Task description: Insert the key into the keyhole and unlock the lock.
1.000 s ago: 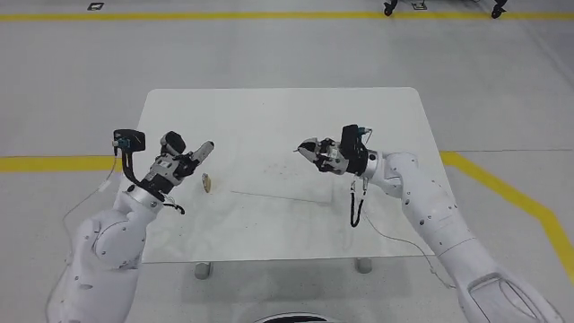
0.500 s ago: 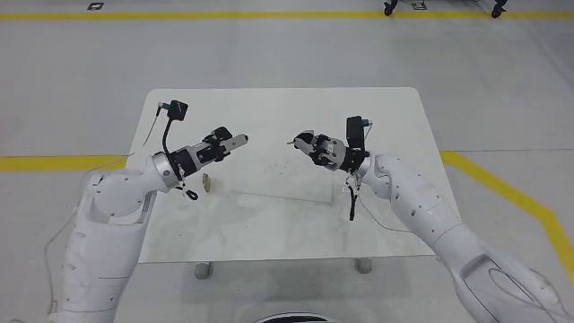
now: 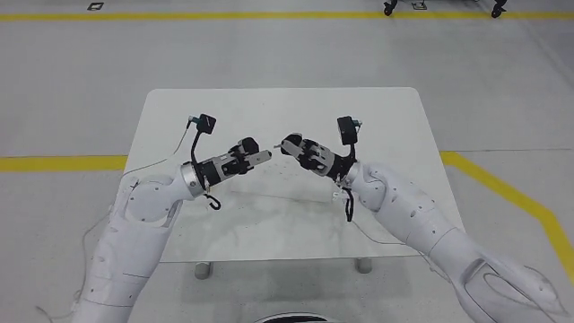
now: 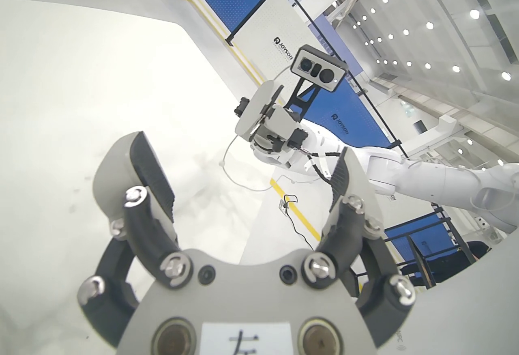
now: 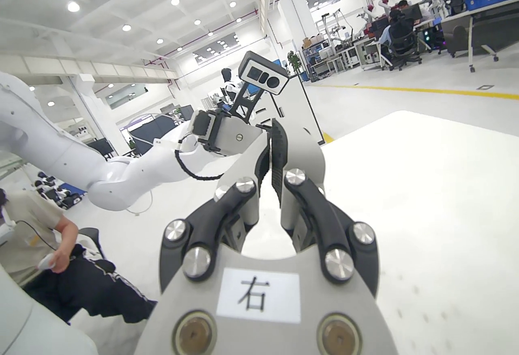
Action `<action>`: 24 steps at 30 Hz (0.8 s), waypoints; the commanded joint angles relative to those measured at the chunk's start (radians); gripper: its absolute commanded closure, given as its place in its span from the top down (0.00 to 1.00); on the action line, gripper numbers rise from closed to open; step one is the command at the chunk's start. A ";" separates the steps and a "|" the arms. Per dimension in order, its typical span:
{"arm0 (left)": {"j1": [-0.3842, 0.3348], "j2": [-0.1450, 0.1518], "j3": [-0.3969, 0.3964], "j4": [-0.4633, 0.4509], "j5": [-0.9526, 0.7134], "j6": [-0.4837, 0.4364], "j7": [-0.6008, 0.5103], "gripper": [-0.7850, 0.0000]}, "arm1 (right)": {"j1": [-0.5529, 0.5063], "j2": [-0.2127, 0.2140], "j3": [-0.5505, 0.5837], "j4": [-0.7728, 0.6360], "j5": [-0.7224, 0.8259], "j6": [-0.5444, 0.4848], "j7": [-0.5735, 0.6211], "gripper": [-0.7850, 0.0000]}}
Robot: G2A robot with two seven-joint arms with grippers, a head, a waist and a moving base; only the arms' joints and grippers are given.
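Both arms swung inward, nearly tip to tip above the white rectangular worktop [image 3: 377, 117]: left gripper [image 3: 258, 152] gapes empty, right gripper [image 3: 289, 142] pinched tight, key between its pads not discernible, small brass-coloured lock now covered by left forearm; insertion judged not begun.

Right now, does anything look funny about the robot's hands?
Yes, a little. The left gripper hangs above the table wide open, with nothing between its fingers, pointing at the shut right gripper. For a lock job that looks odd. Whether the shut one pinches a key is too small to tell.
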 commanded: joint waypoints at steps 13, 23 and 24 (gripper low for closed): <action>-0.036 0.002 0.038 0.019 0.006 0.012 0.014 0.34 | 0.031 0.028 -0.032 -0.018 0.310 0.000 0.273 0.00; -0.053 0.004 0.060 0.032 0.000 0.011 0.012 0.24 | 0.040 0.016 -0.029 0.002 0.407 0.000 0.393 0.00; -0.054 0.004 0.062 0.033 0.001 0.011 0.012 0.23 | 0.040 0.015 -0.028 0.002 0.410 0.000 0.398 0.00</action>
